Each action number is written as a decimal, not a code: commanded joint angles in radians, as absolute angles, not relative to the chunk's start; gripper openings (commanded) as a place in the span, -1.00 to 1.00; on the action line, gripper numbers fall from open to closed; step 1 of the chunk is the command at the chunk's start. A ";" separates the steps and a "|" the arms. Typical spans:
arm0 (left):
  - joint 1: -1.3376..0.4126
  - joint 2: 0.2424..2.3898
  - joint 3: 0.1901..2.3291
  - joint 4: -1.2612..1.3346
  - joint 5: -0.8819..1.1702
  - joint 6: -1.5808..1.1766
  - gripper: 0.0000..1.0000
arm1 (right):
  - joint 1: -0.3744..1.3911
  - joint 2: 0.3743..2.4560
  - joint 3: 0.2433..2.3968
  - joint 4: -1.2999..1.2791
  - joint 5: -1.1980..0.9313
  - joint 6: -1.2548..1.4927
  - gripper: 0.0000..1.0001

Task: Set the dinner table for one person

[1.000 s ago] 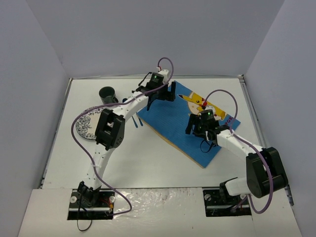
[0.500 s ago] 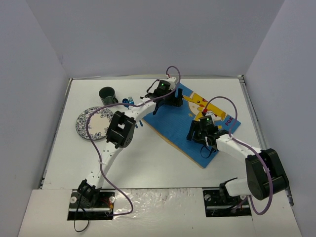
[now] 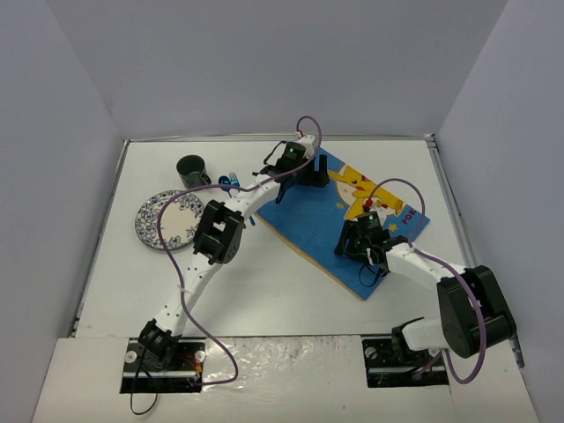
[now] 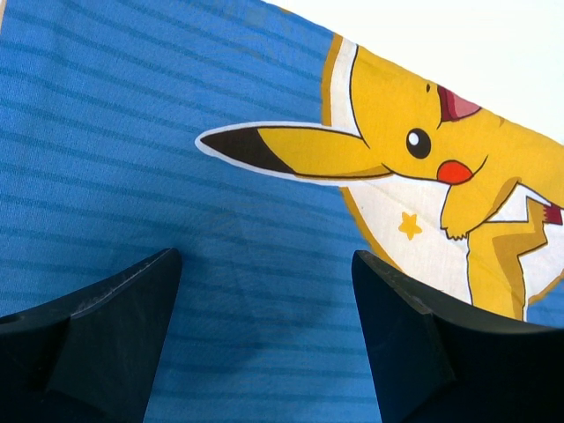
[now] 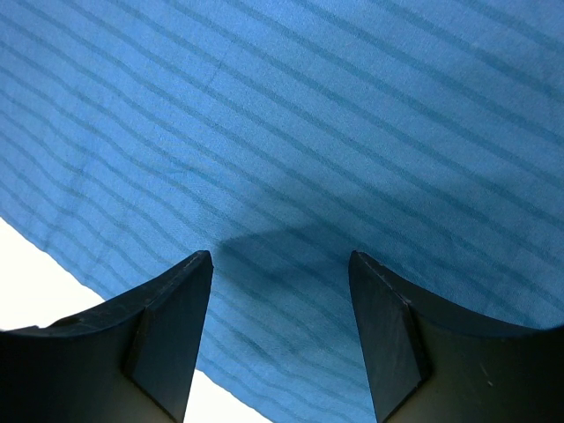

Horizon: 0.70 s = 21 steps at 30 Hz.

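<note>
Top external view, contents:

- dinner table [image 3: 264, 291]: a white matte top that fills the floor of the grey-walled enclosure, with both arm bases at its near edge.
- placemat [image 3: 304, 220]: blue striped cloth lying flat on the table, right of centre and turned on a diagonal. A yellow cartoon figure [image 3: 357, 183] is printed toward its far right corner.
- plate [image 3: 167, 220]: round with a blue-and-white pattern, on the left side of the table, well apart from the cloth.
- mug [image 3: 191, 169]: dark green and upright, just beyond the plate toward the back wall.
- utensil [image 3: 231, 182]: blue and small, between the mug and the placemat, partly hidden by the left arm.
- left gripper [image 3: 296, 179]: reaches over the far corner of the placemat.
- right gripper [image 3: 359, 248]: sits over the near right part of the placemat.

Left wrist view: the left gripper's two dark fingers are spread wide with nothing between them. Below lies flat blue cloth, with the figure's black-tipped ear and face just ahead.

Right wrist view: the right gripper's fingers are likewise apart and grip nothing. They sit low over striped cloth, casting a shadow on it, beside the edge where white tabletop shows at lower left.
</note>
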<state>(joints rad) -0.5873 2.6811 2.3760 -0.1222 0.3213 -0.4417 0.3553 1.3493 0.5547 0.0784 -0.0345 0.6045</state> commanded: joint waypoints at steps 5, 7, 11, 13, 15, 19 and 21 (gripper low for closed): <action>-0.571 2.700 2.450 -0.112 0.305 -0.477 0.50 | 0.362 1.288 0.523 0.025 -0.016 0.634 0.21; -0.569 2.701 2.450 -0.114 0.304 -0.479 0.50 | 0.362 1.281 0.523 0.021 -0.020 0.632 0.21; -0.568 2.697 2.453 -0.109 0.306 -0.477 0.50 | 0.362 1.264 0.534 0.019 -0.018 0.622 0.24; -0.568 2.690 2.455 -0.100 0.312 -0.476 0.55 | 0.362 1.251 0.546 0.016 -0.016 0.617 0.28; -0.568 2.673 2.453 -0.094 0.317 -0.476 0.65 | 0.362 1.234 0.572 0.010 -0.007 0.605 0.32; -0.568 2.615 2.437 -0.079 0.321 -0.471 0.87 | 0.362 1.181 0.651 -0.030 0.034 0.566 0.43; -0.568 2.572 2.430 -0.072 0.318 -0.469 0.93 | 0.362 1.151 0.704 -0.057 0.060 0.537 0.50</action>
